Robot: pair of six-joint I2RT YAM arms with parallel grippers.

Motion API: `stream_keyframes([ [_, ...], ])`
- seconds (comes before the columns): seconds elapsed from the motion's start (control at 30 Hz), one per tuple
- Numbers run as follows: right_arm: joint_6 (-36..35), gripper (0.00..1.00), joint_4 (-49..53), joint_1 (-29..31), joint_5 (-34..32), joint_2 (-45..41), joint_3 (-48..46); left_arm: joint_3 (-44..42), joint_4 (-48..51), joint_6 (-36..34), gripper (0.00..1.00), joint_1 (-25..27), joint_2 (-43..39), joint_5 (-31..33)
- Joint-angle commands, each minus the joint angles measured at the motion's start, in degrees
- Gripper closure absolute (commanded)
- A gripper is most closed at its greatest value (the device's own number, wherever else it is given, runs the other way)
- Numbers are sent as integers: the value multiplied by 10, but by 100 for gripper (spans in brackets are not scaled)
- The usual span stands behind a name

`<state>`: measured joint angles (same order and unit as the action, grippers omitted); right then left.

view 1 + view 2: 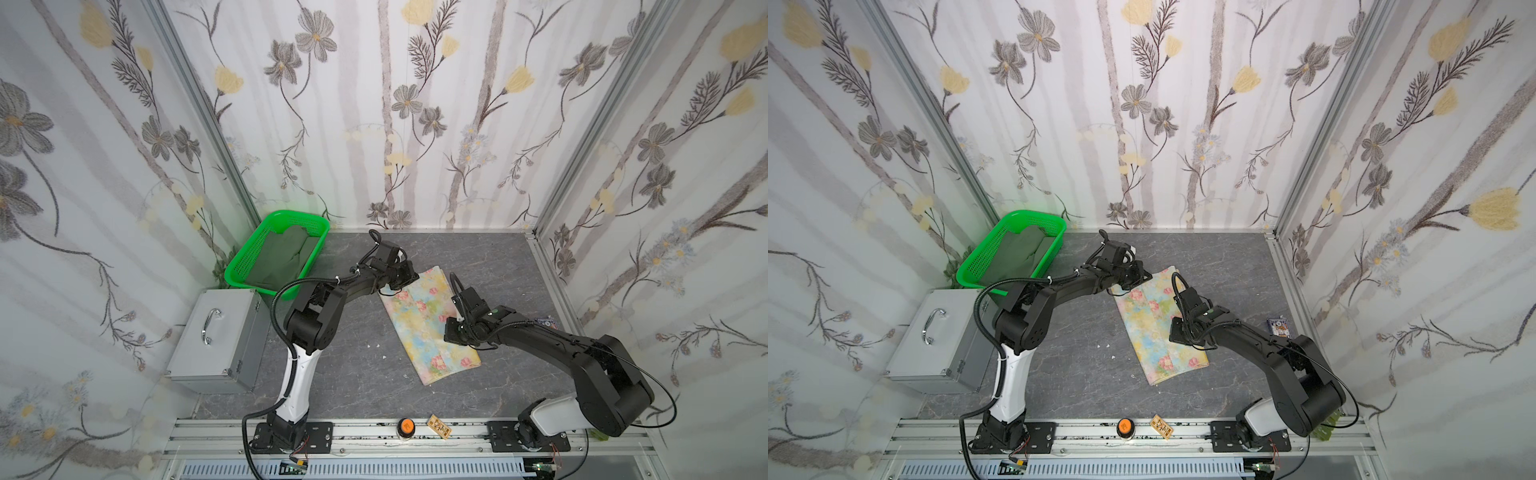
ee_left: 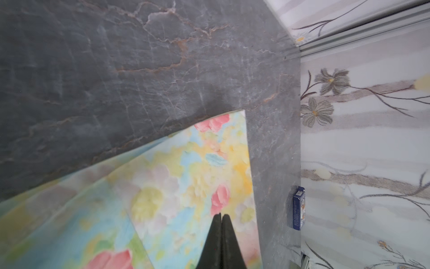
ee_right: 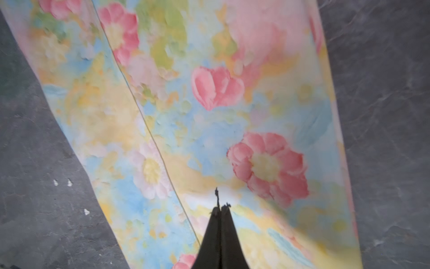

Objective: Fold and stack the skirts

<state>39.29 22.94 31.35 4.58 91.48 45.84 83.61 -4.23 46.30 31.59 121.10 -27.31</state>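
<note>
Two sets of jaws clenched, nothing pinched | left gripper (image 2: 221, 216) above floral skirt (image 1: 428, 320) far end | right gripper (image 3: 220, 209) above its right edge | floral skirt folded flat, mid-bench (image 1: 353, 365) | olive skirt (image 1: 286, 257) in green basket (image 1: 249, 266), far-left bench corner

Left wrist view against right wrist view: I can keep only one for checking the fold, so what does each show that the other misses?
Only the left wrist view: a corner of the floral skirt, the wallpapered wall, a small blue box by it, and the shut left pincer.

Only the right wrist view: the skirt's full width, edge to edge, white specks on the table, and the shut right pincer with a thread at its tip.

Both: floral cloth lying on the grey marbled table.
</note>
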Motion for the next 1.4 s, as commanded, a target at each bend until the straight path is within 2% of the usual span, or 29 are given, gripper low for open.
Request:
stream_keyframes([
  [0.0,-24,100,16,-20,-16,-19,-4,-63,2,-4,100,18,-44,20],
  [0.17,-45,100,14,-44,-26,-21,-45,-134,1,12,100,44,-47,42],
  [0.33,-48,100,2,-47,-42,-20,-81,-135,1,13,100,46,-21,52],
  [0.53,-28,100,-17,-30,-27,-14,-113,-65,2,2,100,41,38,39],
  [0.67,14,100,-35,25,-12,-5,-113,6,3,-4,100,35,93,20],
  [0.8,57,100,-68,80,14,44,-87,64,4,-17,100,29,124,-3],
  [0.9,61,100,-70,109,25,84,-33,70,4,-27,100,19,100,4],
  [1.03,52,100,-77,103,43,79,11,23,4,-30,100,0,25,15],
  [1.23,-3,100,-52,14,54,24,46,-109,3,-19,100,-5,-107,39],
  [1.37,-67,100,-28,-56,34,86,115,-185,3,-1,100,16,-154,50],
])
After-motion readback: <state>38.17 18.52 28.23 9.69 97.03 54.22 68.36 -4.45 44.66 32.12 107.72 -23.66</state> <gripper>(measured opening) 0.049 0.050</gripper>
